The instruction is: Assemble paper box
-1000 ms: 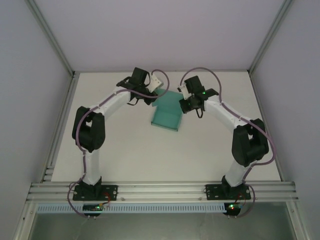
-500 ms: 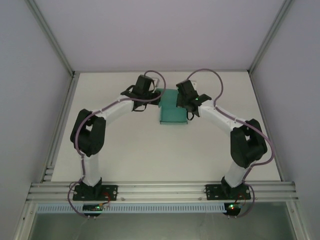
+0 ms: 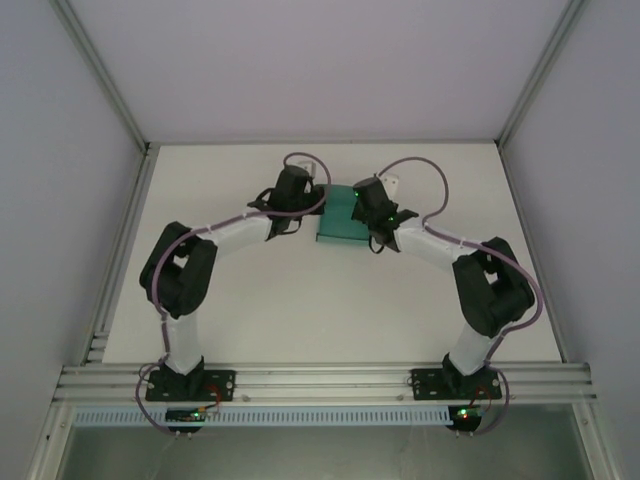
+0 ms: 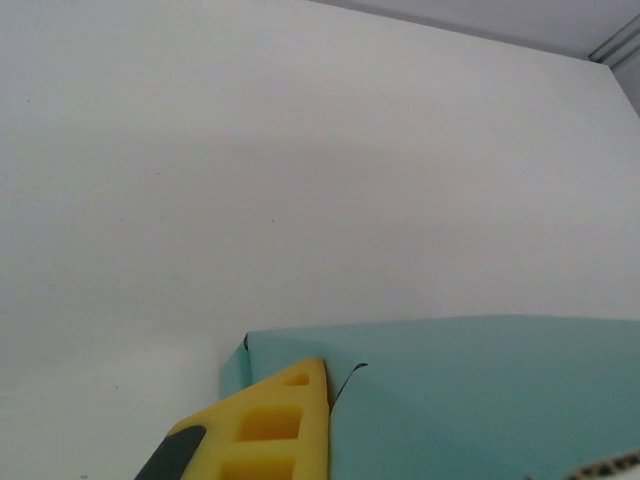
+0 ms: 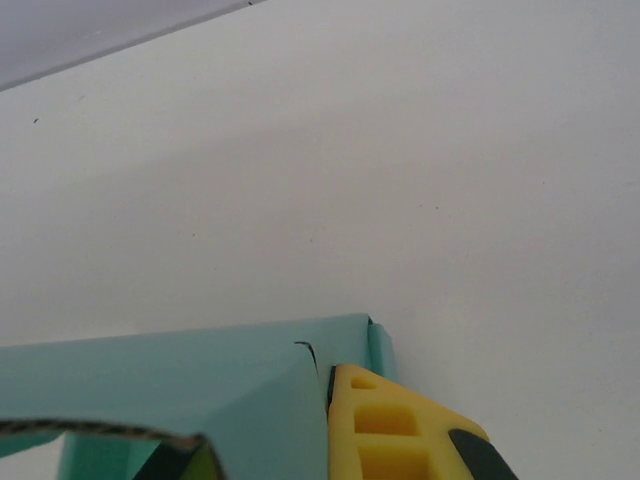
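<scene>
The teal-green paper box [image 3: 338,222] lies at the middle back of the white table, folded into a narrow shape between the two wrists. My left gripper [image 3: 314,204] is at its left end and my right gripper [image 3: 362,210] at its right end. In the left wrist view a yellow finger [image 4: 270,425] presses against a teal flap [image 4: 480,400], and the other finger is hidden behind the card. In the right wrist view a yellow finger [image 5: 400,430] sits against the teal flap [image 5: 150,380] in the same way. Both grippers are shut on the card's folded edges.
The white table [image 3: 250,300] spreads out in front of and beside the box. Metal frame posts [image 3: 125,200] and grey side walls bound it on the left and right. The arm bases stand on the rail [image 3: 320,382] at the near edge.
Both grippers have moved toward each other and slightly nearer. The card has turned from a tilted, wider sheet into a narrower, squared-up fold between them.
</scene>
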`<action>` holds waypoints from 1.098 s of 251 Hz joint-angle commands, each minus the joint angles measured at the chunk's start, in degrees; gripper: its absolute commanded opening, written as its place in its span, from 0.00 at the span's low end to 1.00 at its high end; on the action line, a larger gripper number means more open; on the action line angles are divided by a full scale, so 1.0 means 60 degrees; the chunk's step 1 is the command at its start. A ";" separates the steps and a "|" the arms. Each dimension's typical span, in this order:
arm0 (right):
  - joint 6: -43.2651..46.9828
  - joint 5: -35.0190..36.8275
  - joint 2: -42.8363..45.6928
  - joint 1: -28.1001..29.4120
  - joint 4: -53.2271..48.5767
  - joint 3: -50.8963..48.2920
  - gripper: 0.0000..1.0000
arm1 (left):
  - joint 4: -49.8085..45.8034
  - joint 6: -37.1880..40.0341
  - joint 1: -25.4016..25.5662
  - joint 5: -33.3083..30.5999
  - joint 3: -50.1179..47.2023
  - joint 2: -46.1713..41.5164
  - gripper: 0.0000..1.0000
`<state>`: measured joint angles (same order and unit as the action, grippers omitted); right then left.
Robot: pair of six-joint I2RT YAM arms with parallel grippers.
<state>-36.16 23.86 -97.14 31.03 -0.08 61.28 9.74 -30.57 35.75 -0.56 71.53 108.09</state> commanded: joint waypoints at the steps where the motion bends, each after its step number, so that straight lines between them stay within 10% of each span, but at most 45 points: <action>1: 0.0321 -0.0452 0.0158 0.0172 0.0976 -0.0961 0.00 | 0.0849 -0.0104 0.0433 0.0242 -0.1453 -0.0249 0.00; 153: 0.0322 0.0114 0.0324 0.0629 0.1157 -0.1482 0.00 | 0.1835 -0.1380 0.0808 0.0833 -0.1280 -0.0391 0.00; 275: 0.1261 0.0104 0.0333 0.0643 0.2638 -0.2743 0.00 | 0.2160 0.1342 0.0837 0.0737 -0.3104 -0.0332 0.02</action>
<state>-31.42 27.83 -94.00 33.80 15.18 49.21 28.86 -27.14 38.44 -4.32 57.36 105.38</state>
